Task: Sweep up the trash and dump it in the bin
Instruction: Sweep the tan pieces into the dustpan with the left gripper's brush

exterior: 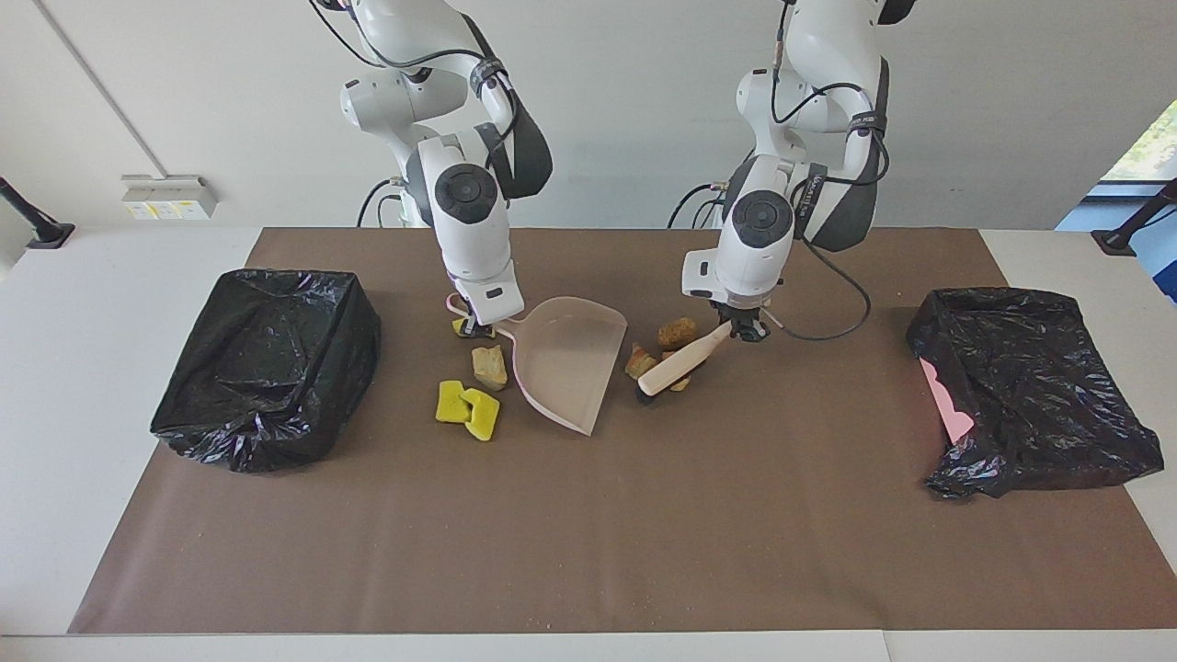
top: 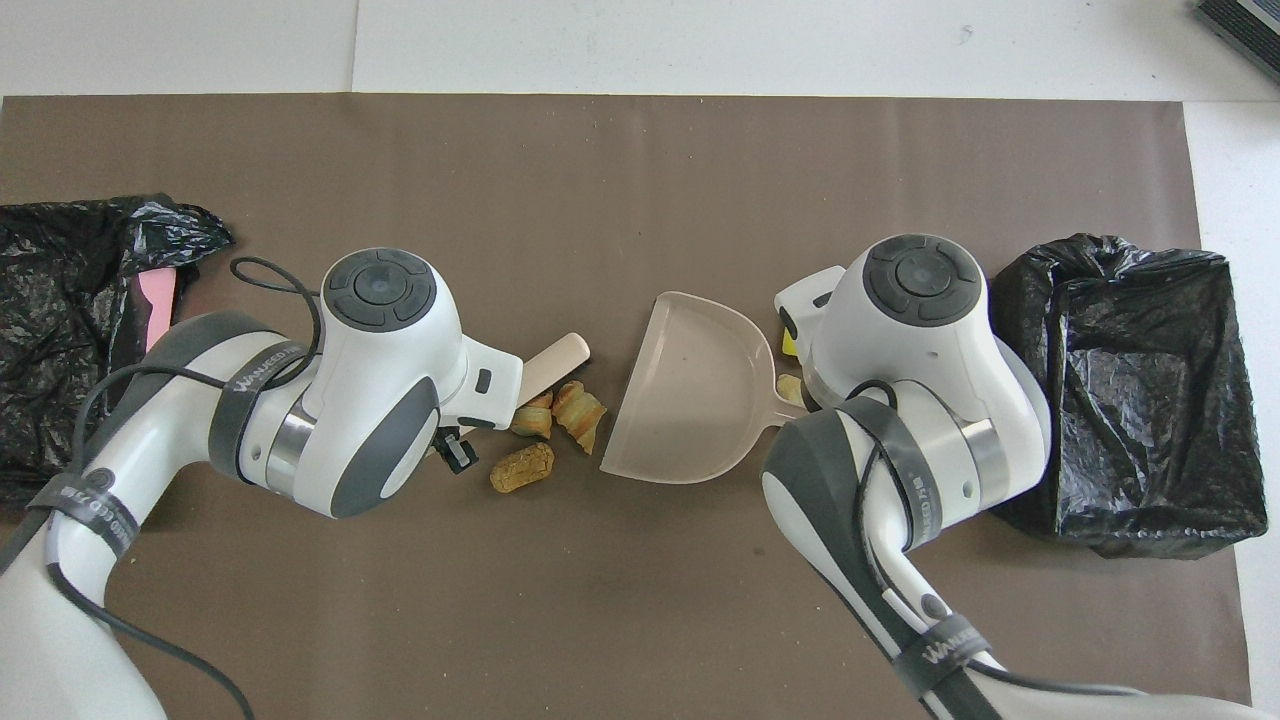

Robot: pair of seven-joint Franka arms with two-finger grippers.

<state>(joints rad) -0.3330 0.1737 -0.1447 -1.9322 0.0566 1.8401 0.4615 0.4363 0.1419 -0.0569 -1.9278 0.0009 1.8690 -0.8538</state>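
Observation:
My right gripper [exterior: 476, 324] is shut on the handle of the pale pink dustpan [exterior: 565, 360] [top: 690, 400], whose mouth faces the bread-like trash. My left gripper [exterior: 747, 329] is shut on the beige-handled brush [exterior: 676, 365] [top: 555, 360], bristles down among three bread lumps [exterior: 678, 331] [top: 520, 467] just outside the pan's mouth. Two yellow sponge pieces [exterior: 467, 407], a tan lump [exterior: 489, 366] and another yellow piece [exterior: 460, 326] lie beside the pan toward the right arm's end. In the overhead view the right wrist hides its fingers. The black-lined bin [exterior: 267, 368] [top: 1120, 390] stands at the right arm's end.
A crumpled black bag [exterior: 1030, 386] [top: 60, 300] with something pink showing at its edge lies at the left arm's end. A brown mat [exterior: 588, 552] covers the table. A cable loops from the left wrist over the mat.

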